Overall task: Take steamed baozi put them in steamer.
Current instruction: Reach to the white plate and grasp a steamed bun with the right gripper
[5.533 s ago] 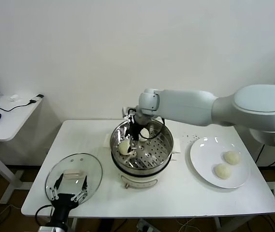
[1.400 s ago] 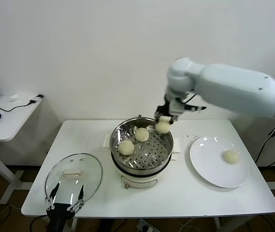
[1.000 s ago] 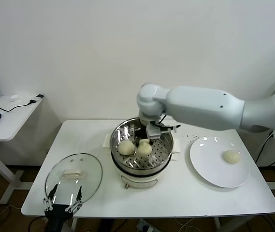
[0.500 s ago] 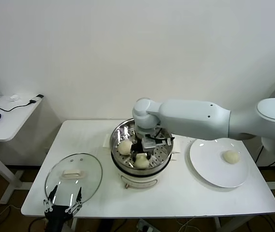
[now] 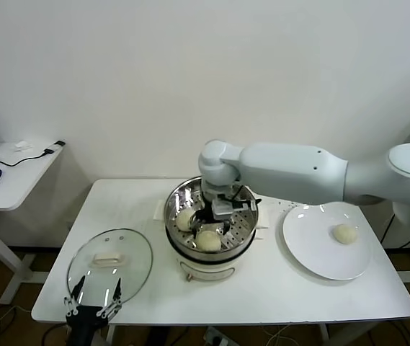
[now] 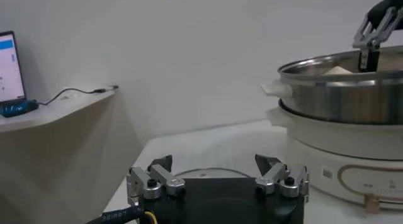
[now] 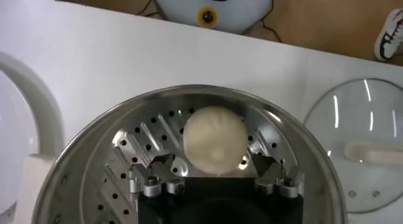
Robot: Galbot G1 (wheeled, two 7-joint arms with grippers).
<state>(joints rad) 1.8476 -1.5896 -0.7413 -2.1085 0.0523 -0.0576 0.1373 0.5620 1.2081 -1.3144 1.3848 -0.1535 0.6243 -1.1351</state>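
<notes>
Since 0.5 s ago, right gripper (image 7: 213, 176) moves sideways, fingers wide; baozi (image 5: 207, 240) released onto steamer (image 5: 244, 225) tray; left gripper (image 6: 216, 181) idle, open.

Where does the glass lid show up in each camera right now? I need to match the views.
Head view: the glass lid lies flat on the table at the robot's front left, just beyond the left gripper.
Left wrist view: only its rim shows as a thin arc just past the gripper.
Right wrist view: it is at the frame edge, beside the pot.
Shared landmark: the steamer.
</notes>
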